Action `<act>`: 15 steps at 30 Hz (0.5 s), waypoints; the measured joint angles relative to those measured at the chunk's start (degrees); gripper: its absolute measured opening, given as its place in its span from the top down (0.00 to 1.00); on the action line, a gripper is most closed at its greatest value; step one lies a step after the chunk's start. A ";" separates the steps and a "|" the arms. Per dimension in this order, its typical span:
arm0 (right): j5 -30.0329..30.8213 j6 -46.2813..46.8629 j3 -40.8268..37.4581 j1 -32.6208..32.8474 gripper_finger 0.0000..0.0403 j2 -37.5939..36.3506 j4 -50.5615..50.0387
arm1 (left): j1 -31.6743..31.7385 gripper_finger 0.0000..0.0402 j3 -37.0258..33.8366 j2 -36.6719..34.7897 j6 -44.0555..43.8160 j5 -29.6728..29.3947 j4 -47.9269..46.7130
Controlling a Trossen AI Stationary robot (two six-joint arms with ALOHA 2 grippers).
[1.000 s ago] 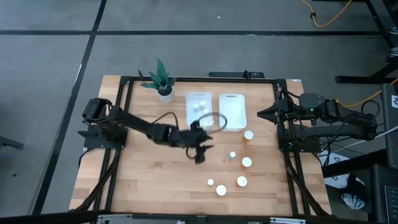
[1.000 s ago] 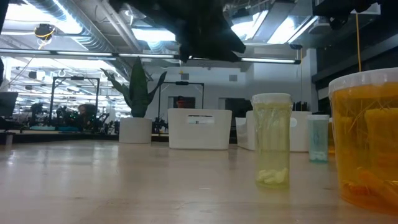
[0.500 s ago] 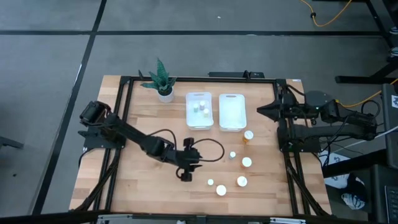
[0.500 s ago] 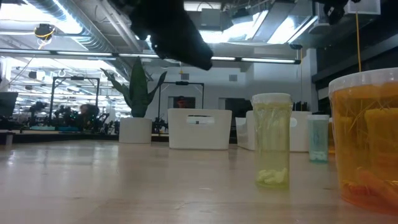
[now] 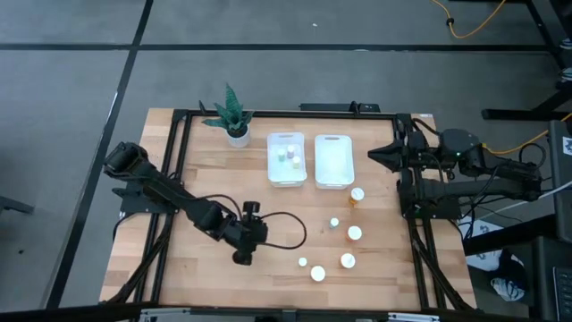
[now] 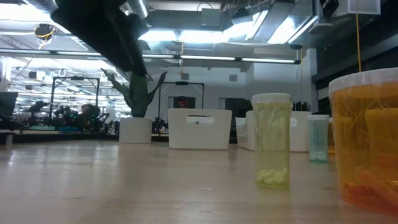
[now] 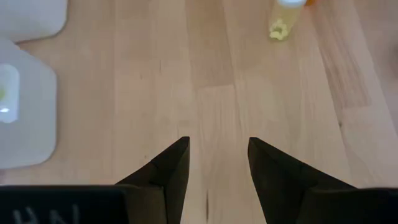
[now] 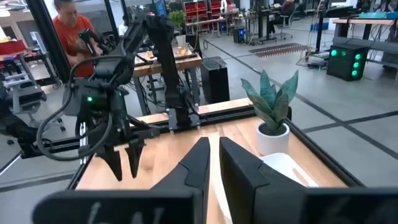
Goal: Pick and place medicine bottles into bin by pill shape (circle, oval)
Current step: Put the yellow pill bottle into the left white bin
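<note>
White-capped bottles [image 5: 348,260] scattered on tabletop [image 5: 206,259], some amber, some pale. Left gripper [image 5: 242,258] parted, empty, over bare wood. Right gripper [image 5: 374,153] shut, parked at edge.

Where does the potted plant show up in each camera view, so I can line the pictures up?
High view: potted plant at the table's far edge, left of centre.
Low view: in the background, left of centre, past the dark arm.
Left wrist view: not in it.
Right wrist view: right of centre, at the table's edge.
Shared landmark: the white bin right beside the plant, also seen in the low view.
</note>
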 joint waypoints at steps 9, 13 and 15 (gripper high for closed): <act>0.00 -1.45 0.02 0.00 0.90 5.33 3.00 | 2.45 0.61 0.00 -2.91 2.07 2.01 -2.72; -0.07 -1.23 0.02 0.00 0.90 8.44 4.39 | 5.12 0.61 -2.71 -7.69 2.39 4.35 -3.14; -0.20 -1.20 0.02 0.01 0.90 9.69 4.43 | 6.41 0.61 -6.70 -11.66 1.98 4.46 -2.34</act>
